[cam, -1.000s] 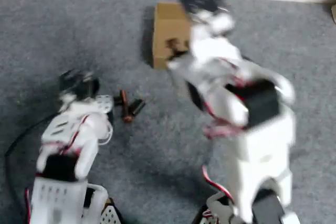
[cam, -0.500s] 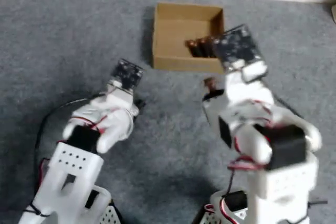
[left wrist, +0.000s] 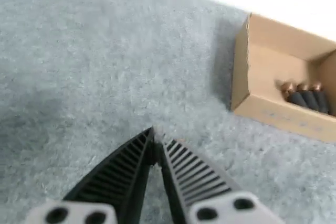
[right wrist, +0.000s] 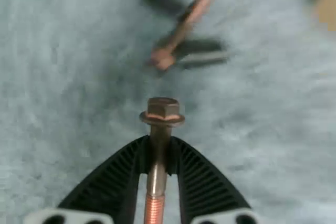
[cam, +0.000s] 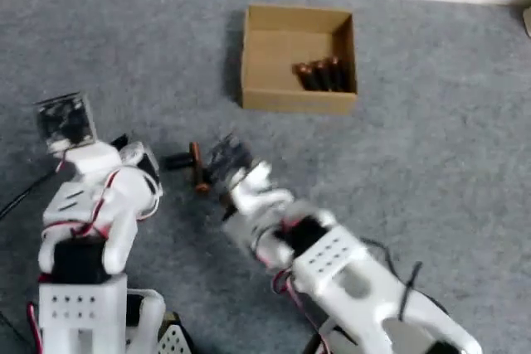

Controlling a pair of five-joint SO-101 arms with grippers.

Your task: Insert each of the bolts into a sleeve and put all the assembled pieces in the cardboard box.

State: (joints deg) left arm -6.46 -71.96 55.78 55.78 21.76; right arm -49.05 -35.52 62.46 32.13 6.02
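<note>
The cardboard box stands at the back of the carpet with several assembled pieces lying inside; the left wrist view has the box and those pieces ahead. My right gripper is shut on a copper bolt, head outward, low over the carpet. Just beyond it lie a loose bolt and two dark sleeves, blurred. From above, the right gripper sits beside a loose bolt and a black sleeve. My left gripper is shut and holds nothing.
Grey carpet covers the whole work area, with a white wall along the back. The left arm stands at the left, close to the loose parts. The right arm stretches across from the lower right.
The right arm has swung from the box down to the loose parts at the centre left. The left arm has pulled back to the left.
</note>
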